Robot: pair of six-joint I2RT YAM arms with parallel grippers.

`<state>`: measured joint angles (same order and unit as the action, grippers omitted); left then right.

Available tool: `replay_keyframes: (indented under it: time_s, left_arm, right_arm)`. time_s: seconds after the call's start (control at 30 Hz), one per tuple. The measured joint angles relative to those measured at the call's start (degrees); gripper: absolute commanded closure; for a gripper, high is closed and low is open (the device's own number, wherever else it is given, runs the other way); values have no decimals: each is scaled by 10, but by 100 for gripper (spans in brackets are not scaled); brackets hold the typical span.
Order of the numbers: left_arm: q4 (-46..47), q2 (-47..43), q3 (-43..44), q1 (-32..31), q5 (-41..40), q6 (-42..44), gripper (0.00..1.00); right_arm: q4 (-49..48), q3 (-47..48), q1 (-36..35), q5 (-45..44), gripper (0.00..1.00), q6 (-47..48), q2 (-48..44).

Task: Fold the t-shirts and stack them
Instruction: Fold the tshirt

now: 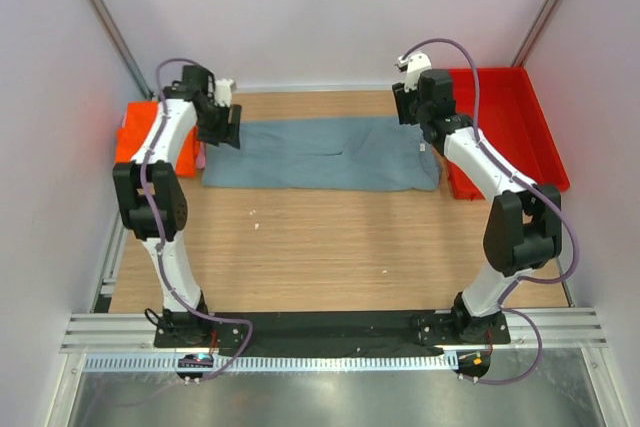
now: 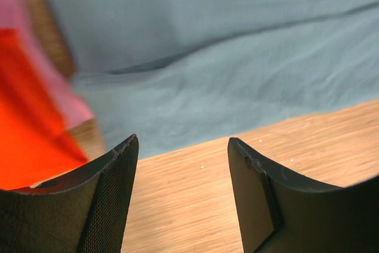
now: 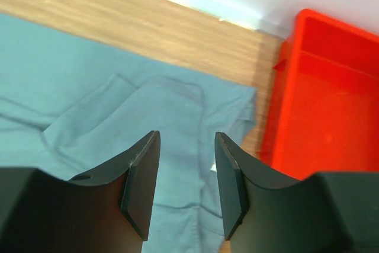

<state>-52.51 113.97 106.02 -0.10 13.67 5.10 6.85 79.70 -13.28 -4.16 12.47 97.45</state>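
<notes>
The grey-blue t-shirt [image 1: 330, 152] lies folded into a long band across the far middle of the table. My left gripper [image 1: 227, 131] hovers over its left end, open and empty. In the left wrist view the open left gripper [image 2: 182, 146] sits above bare wood just short of the shirt's edge [image 2: 237, 57]. The orange t-shirt [image 1: 135, 134] and a strip of the pink one [image 1: 202, 157] lie at the far left; both show in the left wrist view, orange [image 2: 26, 128] and pink [image 2: 62, 96]. My right gripper [image 1: 418, 119] is open and empty above the shirt's right end [image 3: 118, 105], near its white label [image 3: 213, 167].
A red plastic bin [image 1: 520, 117] stands at the far right, close to the shirt's right end; it also shows in the right wrist view [image 3: 325, 105]. White walls close in the back and sides. Bare wooden table [image 1: 330, 247] lies between the shirt and the arm bases.
</notes>
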Motion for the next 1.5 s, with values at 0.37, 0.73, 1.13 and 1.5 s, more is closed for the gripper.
replay_keyframes:
  time_s: [0.37, 0.73, 1.13, 1.5]
  left_arm:
    - [7, 100, -75, -37, -35, 11, 35]
    - [27, 85, -109, -41, -57, 8, 0]
    - [36, -51, -321, -94, -132, 30, 0]
    - [54, -212, -389, -108, -191, 53, 0]
  right_arm:
    - [25, -16, 0, 95, 53, -66, 120]
    - [57, 60, 0, 111, 53, -100, 241]
    - [113, 187, 0, 118, 52, -109, 315]
    - [118, 217, 0, 118, 52, -114, 333]
